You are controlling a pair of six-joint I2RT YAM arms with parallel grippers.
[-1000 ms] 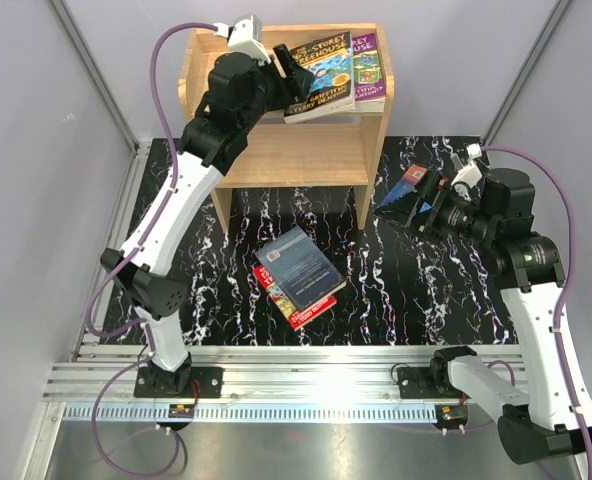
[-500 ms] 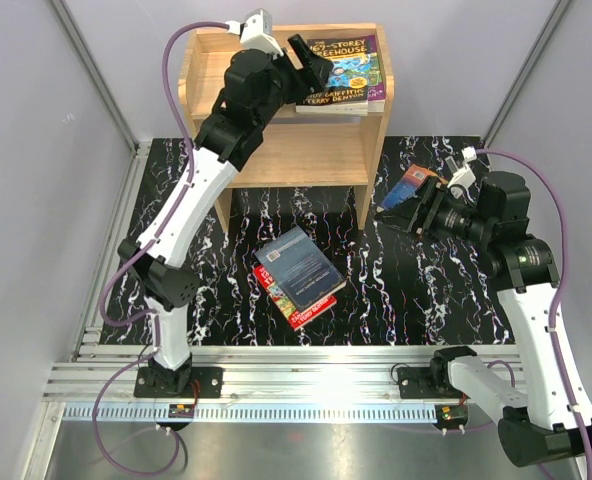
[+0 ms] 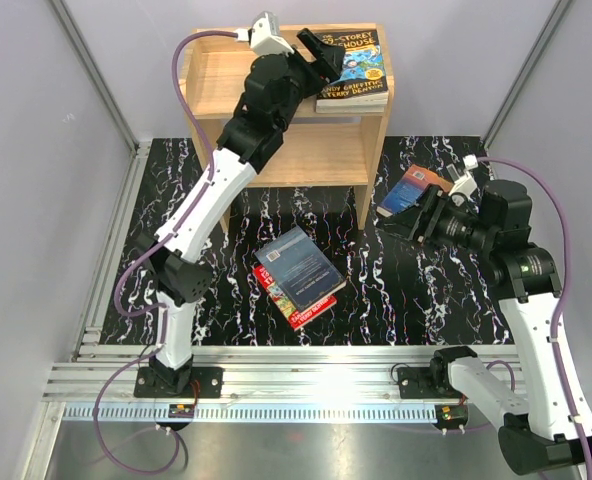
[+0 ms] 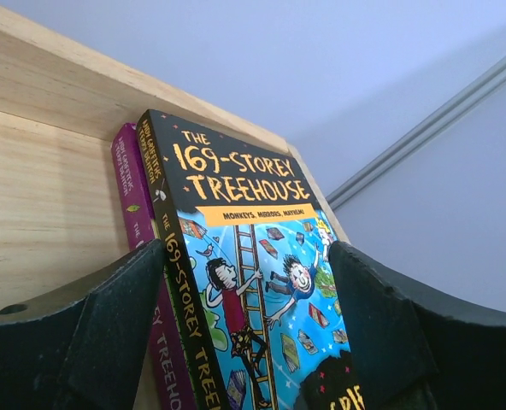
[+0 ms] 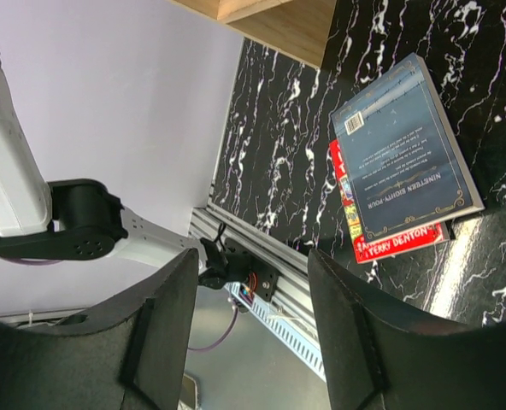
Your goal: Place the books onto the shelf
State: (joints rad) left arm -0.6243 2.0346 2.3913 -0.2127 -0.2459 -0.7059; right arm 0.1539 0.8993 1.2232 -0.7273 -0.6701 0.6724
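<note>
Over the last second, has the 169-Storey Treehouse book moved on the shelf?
Yes. The 169-Storey Treehouse book has slid right and back across the shelf top, from overhanging the front edge to near the right rim, over the purple book.

The left arm [image 3: 204, 205], rising up the left side of the top view, is made of glossy white tapered shells between bulky matte-black joint housings [image 3: 181, 280]. It is bolted down on a flat black base plate [image 3: 181, 382] near the bottom edge. A thin purple cable [image 3: 176, 68] loops up to a small white camera box [image 3: 268, 36] at its wrist. The right arm [image 3: 541, 350], on the right side, is built the same way and has its own purple cable [image 3: 570, 240]. The left gripper [image 4: 246, 256] and the right gripper [image 5: 253, 256] both have broad, moulded matte-black fingers [image 4: 91, 342].
</note>
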